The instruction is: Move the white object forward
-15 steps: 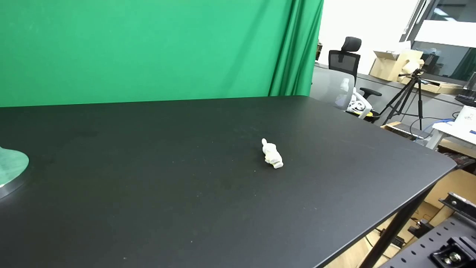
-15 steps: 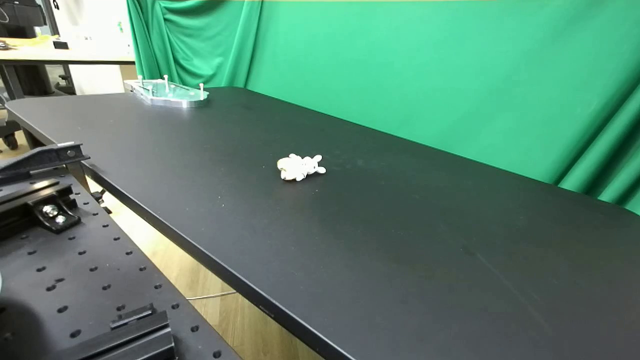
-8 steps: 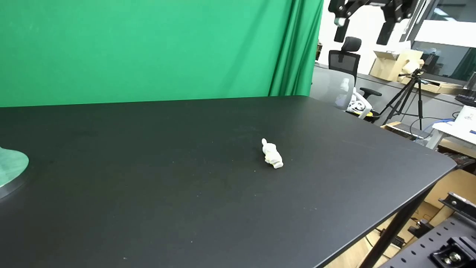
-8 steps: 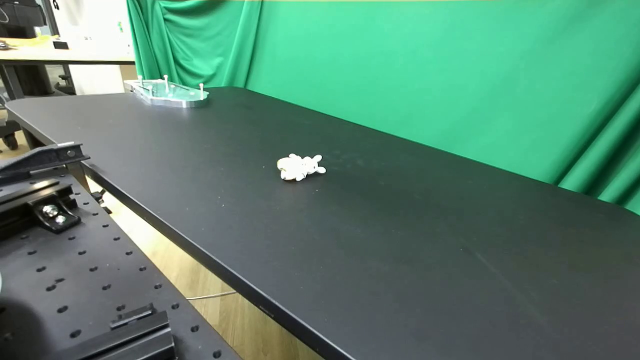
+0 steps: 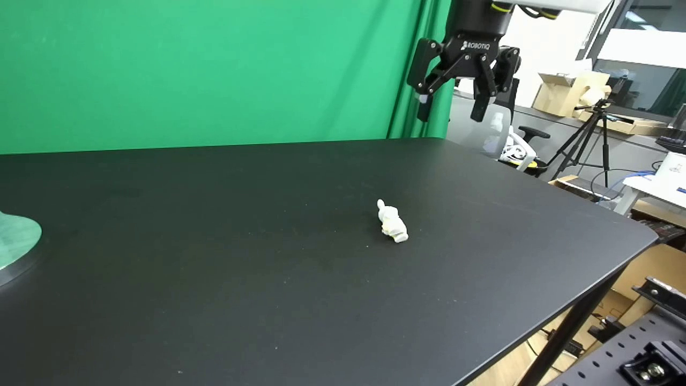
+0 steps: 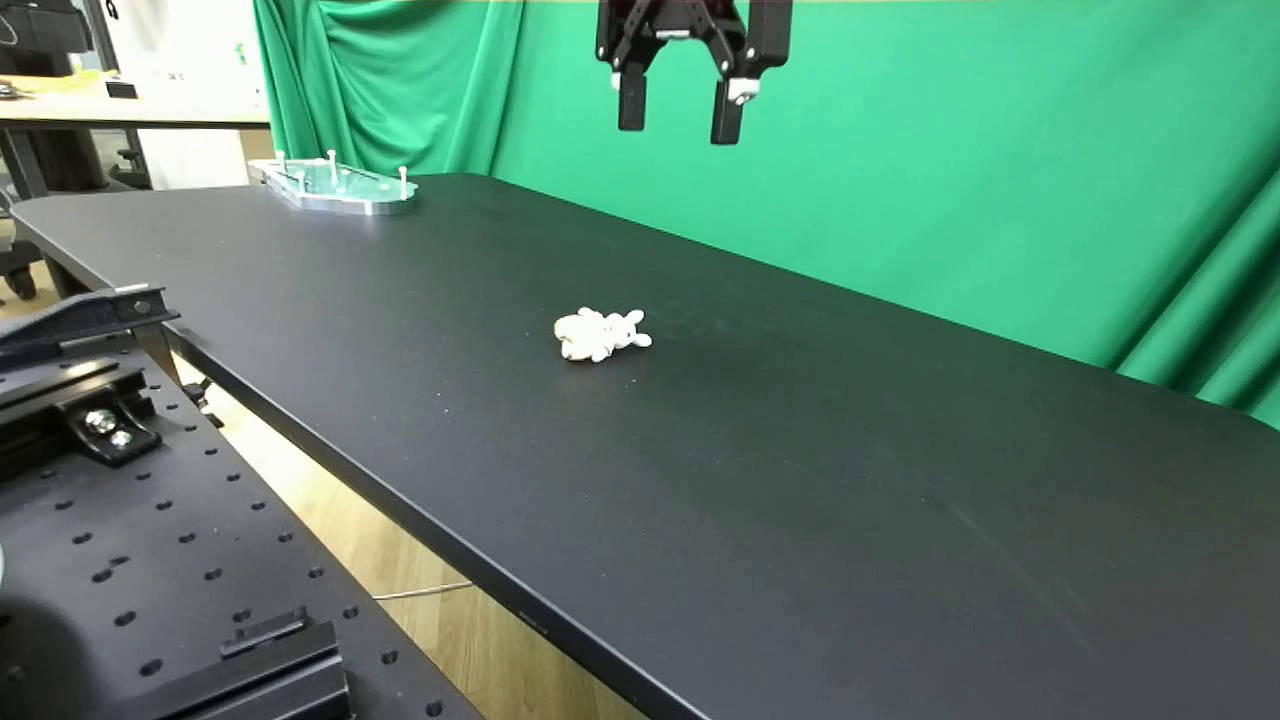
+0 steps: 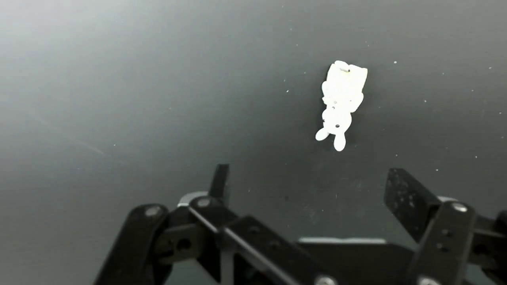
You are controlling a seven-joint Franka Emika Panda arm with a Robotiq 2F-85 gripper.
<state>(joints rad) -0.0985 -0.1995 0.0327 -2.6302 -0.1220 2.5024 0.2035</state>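
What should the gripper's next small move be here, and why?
Probably shift the open gripper over the white figure before lowering: in the wrist view the figure shows past the fingertips, not between them. Both exterior views show the gripper well above the black table where the figure lies, holding nothing.

I have the white object (image 7: 342,95) at two o'clock from the centre of my wrist view: lumpy, cream-white, rabbit-like, with two ear-shaped lobes and a few dark specks. The lobes point to six o'clock, the squared end to twelve. In both exterior views I see it lying on the table (image 5: 214,257).
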